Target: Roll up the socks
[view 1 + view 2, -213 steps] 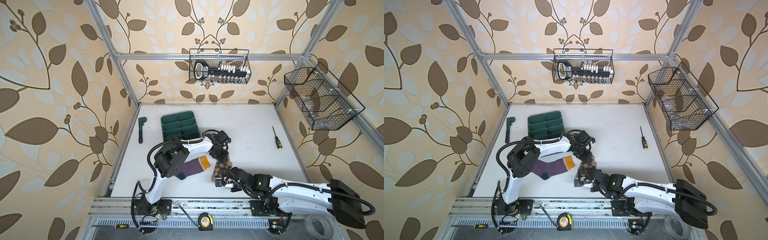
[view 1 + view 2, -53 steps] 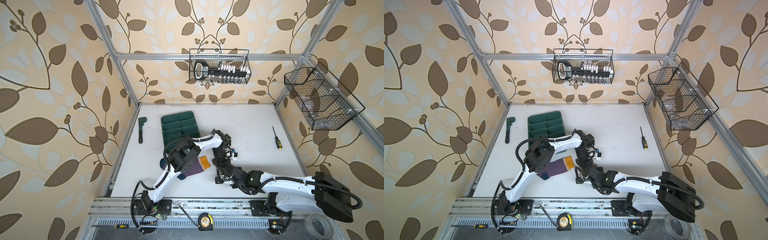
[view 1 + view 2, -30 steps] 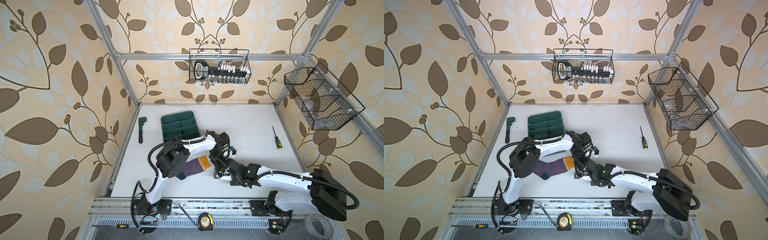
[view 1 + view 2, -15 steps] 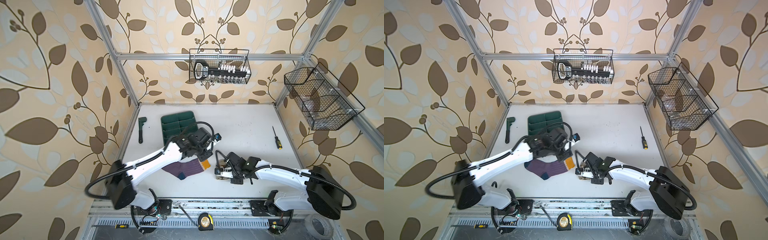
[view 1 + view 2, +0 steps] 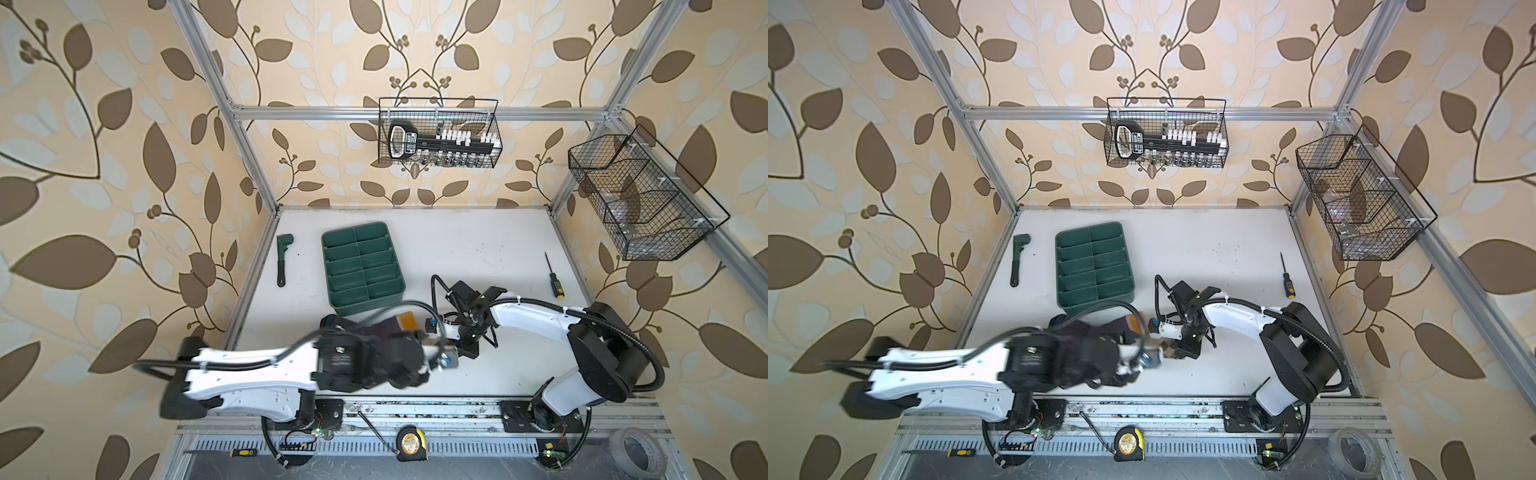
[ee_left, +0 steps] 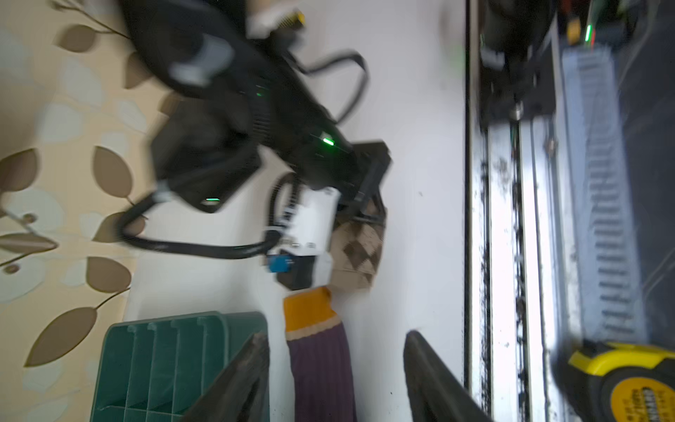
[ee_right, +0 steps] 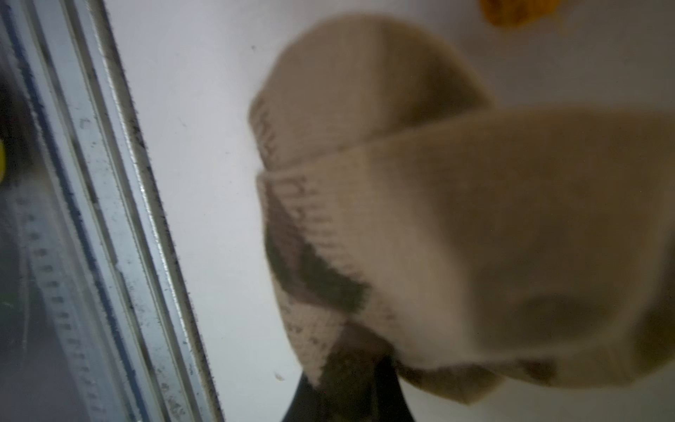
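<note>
Tabletop (image 5: 478, 249): R gripper (image 5: 1179, 349) pinches argyle sock (image 6: 359, 248); L gripper (image 6: 336, 383) gapes over purple sock (image 6: 317, 365).

Bright, even light fills both top views; shadows on the white table (image 5: 478, 249) are faint. The left arm (image 5: 249, 374) smears with motion blur at seven o'clock. Both wrist views are soft, the tan sock (image 7: 438, 219) unfocused.

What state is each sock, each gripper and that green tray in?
purple sock, lying flat, not rolled.
argyle sock, folded over, pinched at one edge.
left gripper, open, above the purple sock.
right gripper, shut on the argyle sock.
green divided tray, compartments empty.
</note>
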You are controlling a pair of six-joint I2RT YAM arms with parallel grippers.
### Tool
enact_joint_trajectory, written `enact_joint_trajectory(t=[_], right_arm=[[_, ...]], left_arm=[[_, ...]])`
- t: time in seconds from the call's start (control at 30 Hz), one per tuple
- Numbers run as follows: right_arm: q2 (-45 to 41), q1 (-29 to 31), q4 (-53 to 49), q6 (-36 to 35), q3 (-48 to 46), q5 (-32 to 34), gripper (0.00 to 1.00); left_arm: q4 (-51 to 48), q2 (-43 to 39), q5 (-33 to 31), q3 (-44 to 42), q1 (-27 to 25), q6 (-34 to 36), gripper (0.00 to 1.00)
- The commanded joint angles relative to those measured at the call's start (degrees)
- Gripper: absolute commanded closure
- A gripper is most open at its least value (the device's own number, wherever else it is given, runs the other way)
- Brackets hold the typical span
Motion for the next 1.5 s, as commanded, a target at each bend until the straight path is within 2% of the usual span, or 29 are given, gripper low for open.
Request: enact_joint_trajectory(t=[0.0,0.1,0.23,0.37,0.47,0.67,0.73,0.93,1.07,1.2,1.23,1.33,1.47], right_arm=[[5.46,-0.08,-4.75,-1.40,-1.21,-3.19,1.00],[6.21,-0.04,-4.76,-1.13,-0.54,-3.20,1.00],[5.14,-0.05,-4.15,-0.77,-1.02,-2.79,1.00],[4.42,-0.09,-4.19,-1.09,-1.11,-2.87,1.00],[3.57,-0.12,-4.06,-1.30,-1.42,-2.82,1.00],[0.20,-0.30,-3.57,-1.47,-2.43,-2.64,1.00],[-1.19,-0.54,-3.45,-1.47,-2.85,-2.34,1.00],[-5.68,-1.13,-2.85,-1.26,-4.13,-1.55,1.00],[-11.54,-2.26,-0.35,0.50,-6.25,1.13,0.78],[-21.09,-4.28,2.46,2.49,-8.93,5.36,0.29],[-24.12,-4.96,2.97,2.73,-9.73,6.08,0.00],[-32.52,-6.81,4.33,3.70,-11.45,8.82,0.00],[-43.87,-9.76,5.80,6.13,-12.98,13.85,0.00]], left_arm=[[3.18,8.05,-8.73,-2.39,-2.18,4.52,0.40],[12.89,13.56,-10.20,-5.28,-2.23,7.85,0.39],[24.01,16.48,-13.77,-8.63,-1.18,10.13,0.34],[28.57,18.77,-11.54,-10.25,2.68,9.65,0.34],[29.07,21.15,-7.36,-10.11,5.43,9.21,0.36],[24.25,29.34,2.94,-6.18,10.58,5.98,0.43],[23.75,31.25,3.60,-5.63,11.35,4.73,0.47],[20.20,32.91,8.04,-3.77,12.30,3.72,0.70],[13.31,34.14,17.78,0.08,14.95,3.14,0.86],[8.61,35.64,25.94,3.77,19.05,1.45,0.91],[7.78,36.00,28.06,4.53,20.26,1.32,0.91],[3.65,37.90,32.81,7.72,22.88,1.73,0.92],[-2.72,41.03,36.04,12.12,25.99,2.00,0.92]])
